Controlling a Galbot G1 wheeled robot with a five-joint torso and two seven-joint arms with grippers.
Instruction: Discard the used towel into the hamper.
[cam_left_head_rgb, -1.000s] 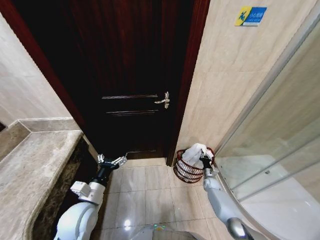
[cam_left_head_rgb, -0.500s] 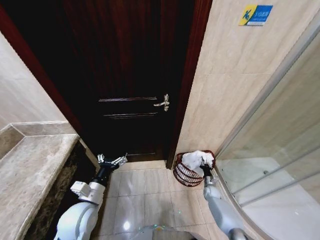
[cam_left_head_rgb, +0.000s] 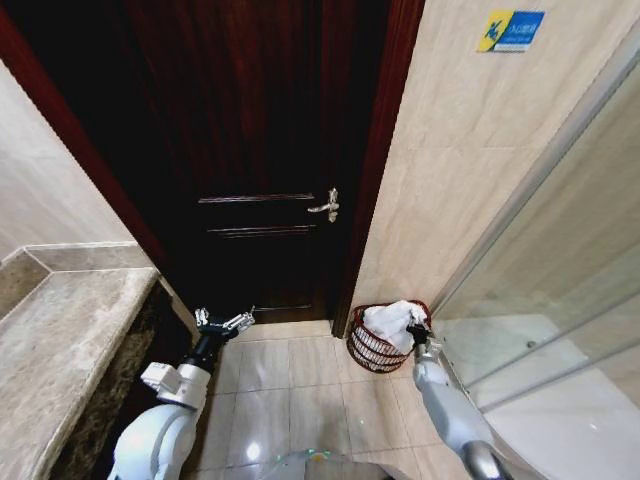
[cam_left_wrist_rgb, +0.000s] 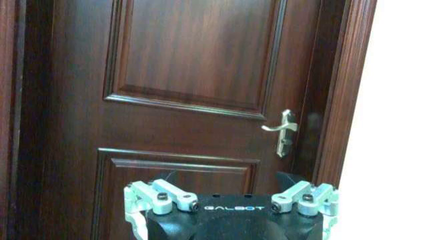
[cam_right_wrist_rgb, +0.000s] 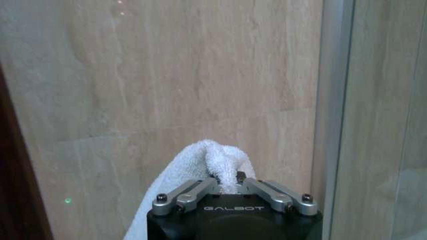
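White and soft, the towel (cam_left_head_rgb: 393, 322) sits low and a bit right of the middle of the head view, heaped on the hamper (cam_left_head_rgb: 372, 347); the hamper stands on the tile floor (cam_left_head_rgb: 290, 385), close to the tan wall (cam_left_head_rgb: 450, 190) and just beside the glass shower panel (cam_left_head_rgb: 560, 300). Right at the near edge of the pile is the right gripper (cam_left_head_rgb: 421, 336); in the right wrist view its fingers (cam_right_wrist_rgb: 183, 197) are pinched tight on a fold of the towel (cam_right_wrist_rgb: 213, 160), so it has not let go. What could go wrong, I think: most of the towel rides above the rim, and part hangs toward the arm; if the gripper opens too soon or pulls away while cloth is caught, the towel may slide over the rim onto the floor; a bump from the arm could tip the light wire hamper. Room is tight on the right, with the glass next to the arm and the wall behind; the floor in the lower middle is open, and so is the space up to the dark wooden door (cam_left_head_rgb: 250, 150). The left gripper (cam_left_head_rgb: 224, 322) waits at the lower left with its jaws spread wide, holding nothing, well apart from the hamper and near the stone counter (cam_left_head_rgb: 70, 340).
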